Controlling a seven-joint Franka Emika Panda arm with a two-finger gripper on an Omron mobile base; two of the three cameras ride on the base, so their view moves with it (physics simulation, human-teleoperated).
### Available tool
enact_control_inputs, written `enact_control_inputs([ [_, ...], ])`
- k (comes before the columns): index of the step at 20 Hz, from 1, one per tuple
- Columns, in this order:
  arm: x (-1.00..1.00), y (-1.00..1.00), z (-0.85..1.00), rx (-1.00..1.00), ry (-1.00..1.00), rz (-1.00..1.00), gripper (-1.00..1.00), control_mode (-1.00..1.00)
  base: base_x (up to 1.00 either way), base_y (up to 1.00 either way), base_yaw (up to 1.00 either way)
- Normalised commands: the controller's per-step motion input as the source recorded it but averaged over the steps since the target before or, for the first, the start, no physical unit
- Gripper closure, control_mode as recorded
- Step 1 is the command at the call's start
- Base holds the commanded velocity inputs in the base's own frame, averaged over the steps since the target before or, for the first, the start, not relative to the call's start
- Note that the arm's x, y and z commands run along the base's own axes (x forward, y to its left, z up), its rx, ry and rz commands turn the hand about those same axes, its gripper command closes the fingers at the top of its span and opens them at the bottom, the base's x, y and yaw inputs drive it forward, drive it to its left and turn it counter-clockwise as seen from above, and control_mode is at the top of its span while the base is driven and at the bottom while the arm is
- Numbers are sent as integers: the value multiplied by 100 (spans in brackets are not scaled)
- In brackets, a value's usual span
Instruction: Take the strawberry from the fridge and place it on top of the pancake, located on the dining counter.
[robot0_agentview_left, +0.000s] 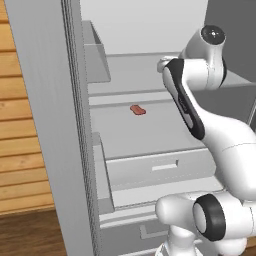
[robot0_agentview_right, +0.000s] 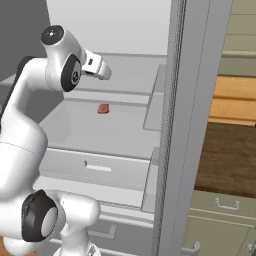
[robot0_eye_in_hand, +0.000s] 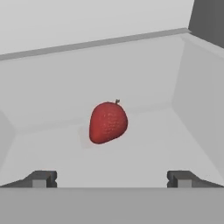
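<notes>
The fridge (robot0_agentview_left: 45, 125) stands open, its door edge on the left of the left base view, with a flat pinkish-red piece (robot0_agentview_left: 137, 110) lying mid-shelf. In the hand view the strawberry (robot0_eye_in_hand: 108, 122) rests on a pale shelf (robot0_eye_in_hand: 144, 153), forward of the back wall and well in from the right wall. The hand (robot0_eye_in_hand: 111, 178) has its fingertips (robot0_eye_in_hand: 41, 178) spread wide apart, empty, with the berry centred ahead between them, untouched.
</notes>
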Motion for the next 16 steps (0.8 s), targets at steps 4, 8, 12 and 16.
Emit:
enact_control_inputs([
  [4,47,-4,0,0,0,0,-100,-100,0,0,0],
  [8,41,-2,0,0,0,0,-100,-100,0,0,0],
  [12,35,0,-6,0,0,0,-100,-100,0,0,0],
  [16,19,0,-12,0,0,1,-100,-100,0,0,0],
])
